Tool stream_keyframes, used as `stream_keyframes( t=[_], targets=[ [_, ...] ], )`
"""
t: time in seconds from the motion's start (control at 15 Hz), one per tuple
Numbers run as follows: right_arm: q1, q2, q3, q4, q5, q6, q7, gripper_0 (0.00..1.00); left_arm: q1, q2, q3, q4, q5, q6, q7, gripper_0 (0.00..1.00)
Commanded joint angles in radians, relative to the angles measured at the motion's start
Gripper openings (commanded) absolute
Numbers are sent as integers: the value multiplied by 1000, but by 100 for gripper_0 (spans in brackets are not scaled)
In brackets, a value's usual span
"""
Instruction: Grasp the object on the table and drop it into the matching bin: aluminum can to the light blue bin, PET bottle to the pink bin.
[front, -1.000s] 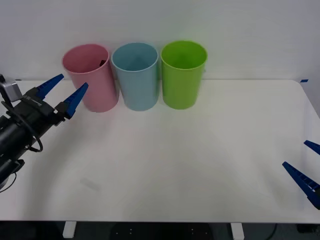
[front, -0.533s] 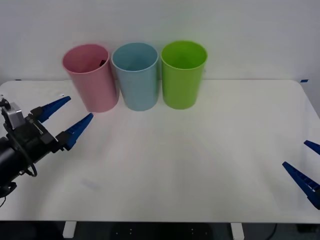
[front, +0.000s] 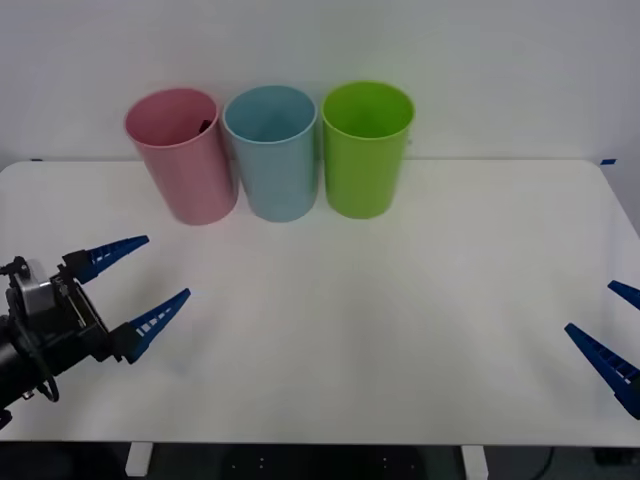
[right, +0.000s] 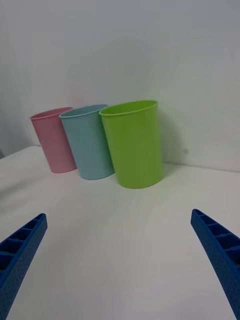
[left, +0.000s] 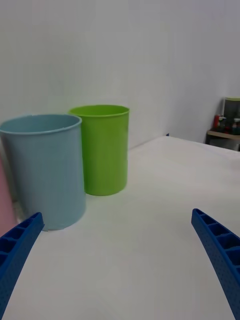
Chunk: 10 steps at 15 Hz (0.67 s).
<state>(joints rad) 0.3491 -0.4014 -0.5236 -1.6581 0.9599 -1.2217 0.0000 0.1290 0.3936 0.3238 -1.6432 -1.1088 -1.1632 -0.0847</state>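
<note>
**Bottle in the pink bin, both grippers empty**

The bottle (front: 203, 126) is off the table (front: 400, 300): a small dark tip, probably its black cap, shows just inside the pink bin (front: 185, 160) against the wall nearest the blue bin (front: 272, 155). Judged from that, the drop looks done, and into the right bin.

From the front view's centre, the pink bin stands at about 10 o'clock, the blue bin at 11 and the green bin (front: 366, 150) at 1, in a tight row along the far edge. The left gripper (front: 135, 285) hangs well above the table at about 8 o'clock, well apart from the bins, its two blue fingers spread wide with nothing between them. The right gripper (front: 615, 335) waits at 4 o'clock by the table's edge, fingers likewise spread and empty.

Only the tip shows, so the long axis is a guess: cap uppermost, body leaning on the bin wall, pointing down into the bin (the rest is hidden). A small empty PET bottle should be light, smooth-walled and a little yielding under squeeze. If it ever needs regrasping, I would take it across the mid-body, square to its long axis, rather than by the narrow cap.
</note>
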Motion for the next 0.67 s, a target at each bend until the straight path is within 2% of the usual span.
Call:
stream_keyframes(
  t=[0.07,0.27,0.67],
  targets=[
    [0,0,0,0,0,0,0,100,46,7,0,-52,6,-4,14,100],
    [0,0,0,0,0,0,0,100,89,7,0,-104,10,-4,36,100],
    [0,0,0,0,0,0,0,100,120,22,29,-107,10,-6,43,100]
  ],
)
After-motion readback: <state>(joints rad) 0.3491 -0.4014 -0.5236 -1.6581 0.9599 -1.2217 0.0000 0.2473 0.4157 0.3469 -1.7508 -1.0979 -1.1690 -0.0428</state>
